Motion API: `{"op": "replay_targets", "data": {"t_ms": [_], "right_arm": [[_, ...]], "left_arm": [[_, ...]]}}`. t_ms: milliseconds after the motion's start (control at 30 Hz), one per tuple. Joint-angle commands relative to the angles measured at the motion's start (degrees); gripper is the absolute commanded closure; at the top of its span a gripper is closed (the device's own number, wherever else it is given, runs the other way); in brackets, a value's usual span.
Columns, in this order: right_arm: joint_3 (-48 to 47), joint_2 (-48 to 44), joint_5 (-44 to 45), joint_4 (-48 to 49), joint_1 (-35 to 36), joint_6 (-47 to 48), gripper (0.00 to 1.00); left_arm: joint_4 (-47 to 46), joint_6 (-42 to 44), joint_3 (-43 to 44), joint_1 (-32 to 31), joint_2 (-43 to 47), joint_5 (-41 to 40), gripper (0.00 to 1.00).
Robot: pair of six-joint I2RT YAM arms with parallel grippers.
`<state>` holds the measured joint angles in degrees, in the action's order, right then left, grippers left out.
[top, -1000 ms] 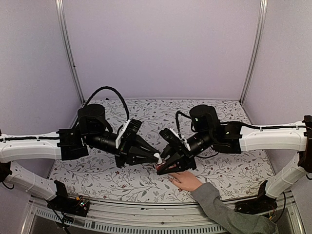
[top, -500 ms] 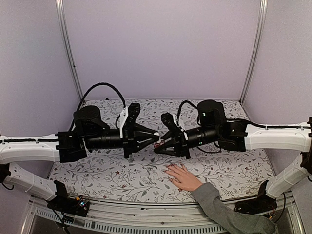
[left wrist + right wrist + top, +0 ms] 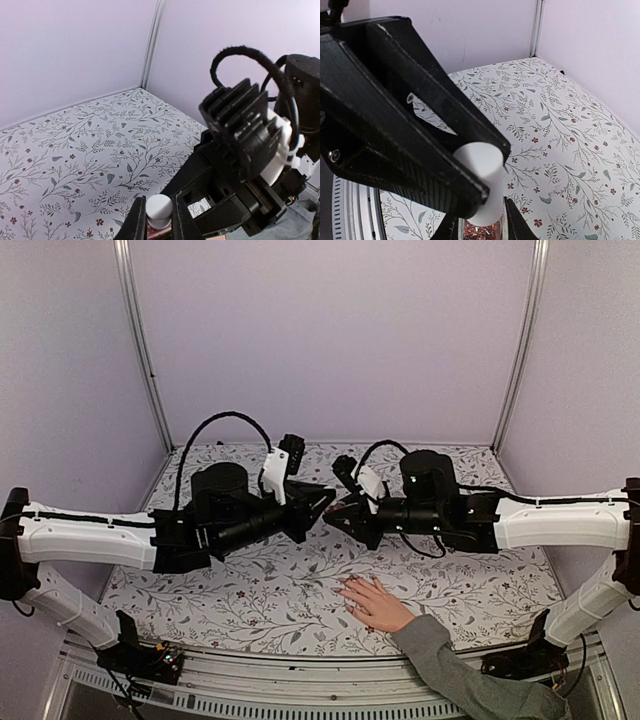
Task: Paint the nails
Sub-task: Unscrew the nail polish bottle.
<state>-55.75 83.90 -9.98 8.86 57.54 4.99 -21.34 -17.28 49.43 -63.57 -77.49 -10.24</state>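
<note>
A light-skinned hand in a grey sleeve lies flat on the floral table near the front, fingers spread toward the left. Its nails are too small to make out. Above and behind it my two grippers meet tip to tip around a small polish bottle. My left gripper is shut on the bottle's white cap. My right gripper is shut on the red glitter bottle just under that cap. In the top view the left gripper and right gripper hang above the cloth.
The floral cloth covers the table up to the lilac walls and two metal corner posts. Black cables loop over both wrists. A small circuit board sits at the front left rail.
Both arms have swung back from the hand, carrying the bottle away. The hand has stayed flat on the cloth.
</note>
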Motion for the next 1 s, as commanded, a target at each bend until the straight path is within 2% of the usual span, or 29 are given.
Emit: {"op": "replay_targets", "data": {"t_ms": [0,133,267,367,467,600,700,800,900,967], "right_arm": [[-1.8,1.0,6.1,4.7,0.7,-0.6,1.0],[-2.8,2.1,8.1,4.9,0.7,-0.5,1.0],[-3.1,3.1,7.4,5.3,0.7,-0.4,1.0],[-2.7,2.8,6.6,5.3,0.7,-0.4,1.0],[-1.9,2.3,5.8,5.1,0.6,-0.1,1.0],[-0.8,1.7,2.2,5.1,0.6,0.6,1.0],[0.2,1.1,-3.4,5.0,0.6,2.2,1.0],[1.1,0.1,-10.0,4.8,0.5,3.4,1.0],[1.3,-0.9,-18.7,3.6,0.3,5.0,1.0],[0.7,-1.0,-26.5,1.6,0.4,6.2,1.0]], "left_arm": [[1.9,-3.5,3.2,-2.3,-3.0,-13.9,1.0],[2.5,-3.7,4.1,-3.5,-4.0,-19.5,1.0],[2.7,-3.5,3.9,-3.7,-3.8,-19.6,0.98],[4.8,-3.3,3.8,-3.5,-1.9,-19.6,0.83],[7.9,-2.1,3.8,-2.7,0.9,-19.0,0.59],[9.7,3.2,1.8,-0.7,6.5,-11.3,0.37],[9.3,6.7,-1.4,1.3,11.8,-4.4,0.26],[9.8,8.3,-3.7,3.4,16.1,2.3,0.19],[11.9,12.1,-4.0,4.1,18.3,10.7,0.17],[12.6,16.4,-4.8,4.1,19.5,20.4,0.17]]}}
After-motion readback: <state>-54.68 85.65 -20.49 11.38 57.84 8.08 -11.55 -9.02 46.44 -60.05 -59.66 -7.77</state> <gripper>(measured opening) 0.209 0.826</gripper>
